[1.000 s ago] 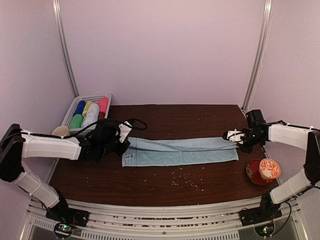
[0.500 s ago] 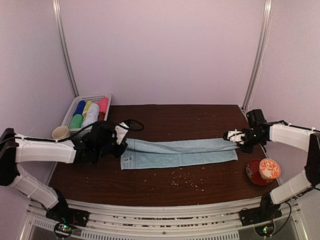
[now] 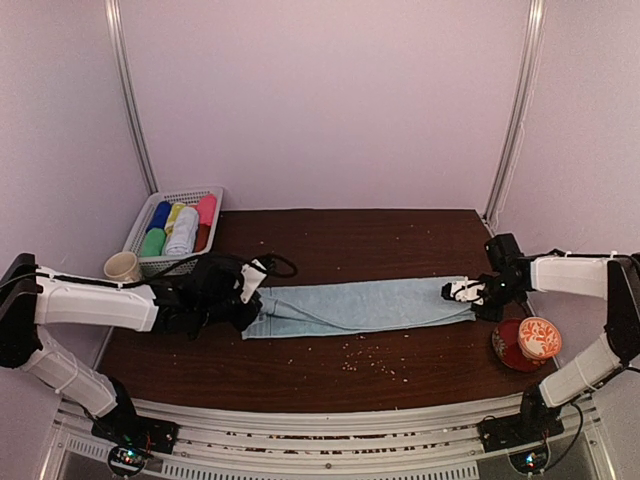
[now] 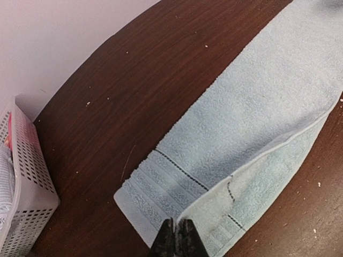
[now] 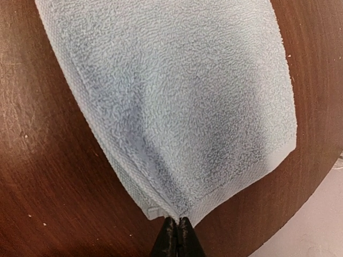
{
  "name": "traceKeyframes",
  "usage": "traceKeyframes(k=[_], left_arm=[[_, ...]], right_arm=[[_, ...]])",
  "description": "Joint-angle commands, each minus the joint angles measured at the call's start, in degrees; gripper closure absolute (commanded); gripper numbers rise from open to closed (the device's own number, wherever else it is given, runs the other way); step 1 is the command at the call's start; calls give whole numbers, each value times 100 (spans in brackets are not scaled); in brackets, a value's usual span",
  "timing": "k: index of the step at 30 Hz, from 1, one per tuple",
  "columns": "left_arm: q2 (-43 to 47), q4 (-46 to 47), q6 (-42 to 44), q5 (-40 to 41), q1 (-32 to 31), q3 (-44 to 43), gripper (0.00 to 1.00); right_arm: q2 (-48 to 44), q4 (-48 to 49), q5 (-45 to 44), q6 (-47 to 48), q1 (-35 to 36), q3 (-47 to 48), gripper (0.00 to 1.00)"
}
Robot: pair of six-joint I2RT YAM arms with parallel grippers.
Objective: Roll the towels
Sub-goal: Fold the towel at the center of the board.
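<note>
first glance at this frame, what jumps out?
A long pale-blue towel lies folded lengthways across the middle of the dark table, with the left gripper and the right gripper each shut on one end. At the far left corner a white basket holds bright rolls. Crumbs dot the near side.

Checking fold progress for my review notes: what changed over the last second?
The left gripper and right gripper, shut on the end corners of the towel, drew its far edge toward the near side, folding it narrower lengthwise. Nothing was released. The basket, cup and bowl stayed put.
</note>
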State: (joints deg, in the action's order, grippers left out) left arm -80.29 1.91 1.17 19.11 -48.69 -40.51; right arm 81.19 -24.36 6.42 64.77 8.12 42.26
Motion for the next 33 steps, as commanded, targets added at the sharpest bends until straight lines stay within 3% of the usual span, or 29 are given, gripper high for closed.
traceKeyframes(k=[1, 4, 6, 8, 15, 20, 24, 28, 33], left_arm=[[8, -183, -278, 21, -90, -60, 92], [50, -260, -390, 116, -123, -6, 80], [101, -289, -456, 182, -130, 43, 62], [162, -353, -542, 303, -132, 67, 51], [384, -600, -849, 1155, -132, -2, 30], [-160, -719, -1011, 1552, -119, -440, 30], [-938, -769, -1057, 1697, -70, -960, 43], [-1712, -848, -975, 1946, 95, -1457, 46], [-2218, -890, -890, 2004, 350, -1799, 50]], right_arm=[[107, 101, -264, 1, 52, -97, 92], [79, 98, -332, 7, 50, -133, 79], [48, 96, -407, 3, 49, -133, 72], [23, 28, -472, -10, 49, -91, 67], [-198, -628, -543, -179, -19, 441, 39], [-220, -963, -18, -760, -220, 1242, 30], [-44, -278, 237, -1854, -182, 1644, 30], [399, 539, -256, -2904, -17, 1791, 30], [1027, 1178, -1017, -3272, 161, 1769, 30]])
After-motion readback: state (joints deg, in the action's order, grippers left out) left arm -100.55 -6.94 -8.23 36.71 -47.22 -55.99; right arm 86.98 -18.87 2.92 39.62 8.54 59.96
